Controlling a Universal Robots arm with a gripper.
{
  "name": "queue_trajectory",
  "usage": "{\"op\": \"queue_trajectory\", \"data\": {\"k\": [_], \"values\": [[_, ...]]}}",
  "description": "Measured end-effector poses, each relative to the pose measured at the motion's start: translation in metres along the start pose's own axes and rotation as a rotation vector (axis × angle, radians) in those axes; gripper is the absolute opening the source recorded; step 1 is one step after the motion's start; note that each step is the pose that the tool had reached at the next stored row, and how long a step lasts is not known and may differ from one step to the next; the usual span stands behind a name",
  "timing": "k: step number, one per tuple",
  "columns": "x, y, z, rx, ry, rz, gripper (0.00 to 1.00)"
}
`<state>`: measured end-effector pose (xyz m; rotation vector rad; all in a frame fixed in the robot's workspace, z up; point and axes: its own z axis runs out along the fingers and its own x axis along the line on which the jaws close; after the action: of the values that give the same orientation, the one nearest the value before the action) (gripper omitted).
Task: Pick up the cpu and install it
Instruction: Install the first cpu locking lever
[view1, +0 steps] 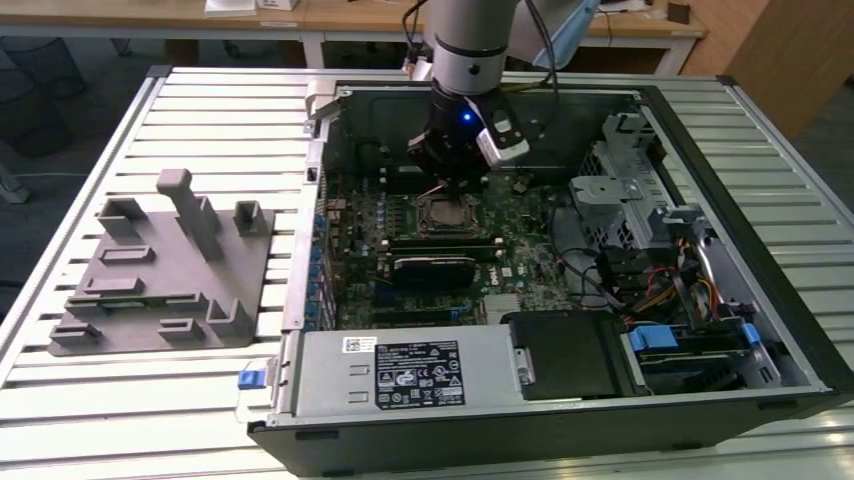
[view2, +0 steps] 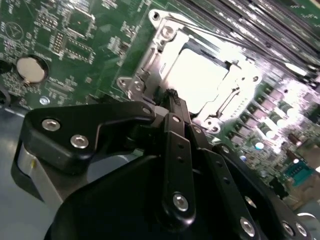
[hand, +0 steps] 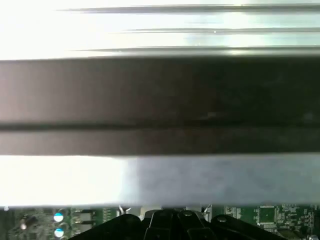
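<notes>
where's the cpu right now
The small flat square silver-topped cpu sits in the metal-framed motherboard socket in the second wrist view, just beyond the black claw. In the exterior view it lies mid-board inside the open black computer case.

You have a slatted metal table (view1: 187, 90) carrying the open computer case (view1: 747, 200) and, well apart at the exterior view's left, a grey fixture block (view1: 160, 270).
</notes>
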<state>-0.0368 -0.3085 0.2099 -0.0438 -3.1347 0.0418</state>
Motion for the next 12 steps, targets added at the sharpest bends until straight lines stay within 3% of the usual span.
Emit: {"op": "queue_trajectory", "data": {"k": [9,11,12], "values": [[0.0079,-0.0007,-0.0175,-0.0094,0.0004,0.0,0.11],[0.0081,-0.0007,-0.0179,-0.0207,0.0005,0.0,0.11],[0.0081,-0.0007,-0.0179,-0.035,0.0011,0.0,0.11]]}}
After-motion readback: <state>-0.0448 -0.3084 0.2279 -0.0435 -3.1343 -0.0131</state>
